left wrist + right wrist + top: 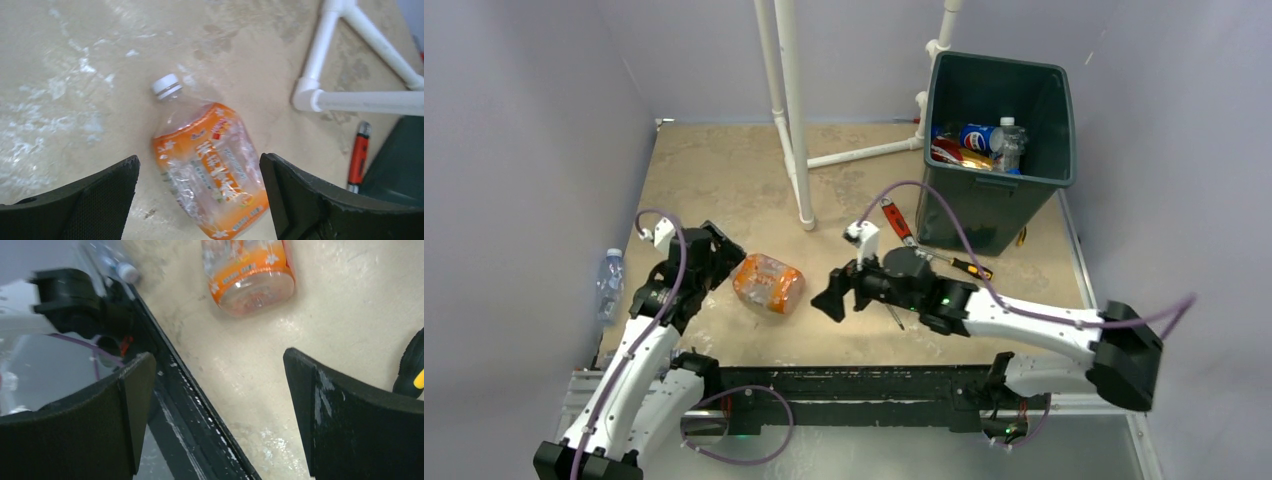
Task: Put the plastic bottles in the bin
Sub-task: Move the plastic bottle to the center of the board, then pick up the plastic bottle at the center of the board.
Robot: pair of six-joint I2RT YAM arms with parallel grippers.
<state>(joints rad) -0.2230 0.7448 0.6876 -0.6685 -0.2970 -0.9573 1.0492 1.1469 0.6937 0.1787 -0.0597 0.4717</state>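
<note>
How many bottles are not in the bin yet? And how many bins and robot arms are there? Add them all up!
Bottles outside the bin: 2 (orange-label bottle, clear bottle)
Bins: 1
Robot arms: 2 (left arm, right arm)
Total: 5

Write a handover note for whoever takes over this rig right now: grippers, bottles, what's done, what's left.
Left gripper: open, jaws above the orange-labelled bottle lying on the table, not gripping it.
Right gripper: open, empty, near that bottle's base.
Done: one bottle lies in the bin.
Left: the orange-labelled bottle, and a clear bottle at the table's left edge.
</note>
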